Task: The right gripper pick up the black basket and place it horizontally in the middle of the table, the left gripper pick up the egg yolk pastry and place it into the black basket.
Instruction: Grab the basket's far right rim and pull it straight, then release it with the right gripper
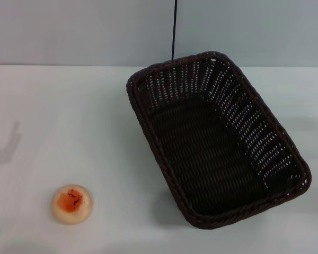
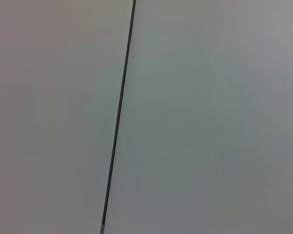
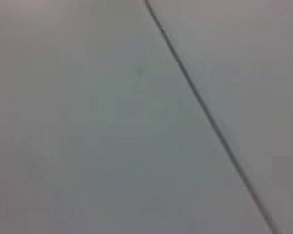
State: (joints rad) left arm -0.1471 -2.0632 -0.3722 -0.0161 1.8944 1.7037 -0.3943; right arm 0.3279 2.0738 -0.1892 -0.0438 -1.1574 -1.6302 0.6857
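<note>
The black basket (image 1: 217, 138) is a large dark woven rectangle lying empty on the white table (image 1: 95, 132), right of centre and turned diagonally, its long side running from the back middle to the front right. The egg yolk pastry (image 1: 71, 203) is a small cream dome with an orange-red speckled top, sitting at the front left, well apart from the basket. Neither gripper shows in any view. Both wrist views show only a pale wall with a thin dark line.
A pale wall (image 1: 85, 32) stands behind the table, with a thin dark vertical seam (image 1: 174, 29) just behind the basket. A faint shadow (image 1: 5, 151) lies on the table at the far left. Bare tabletop lies between the pastry and the basket.
</note>
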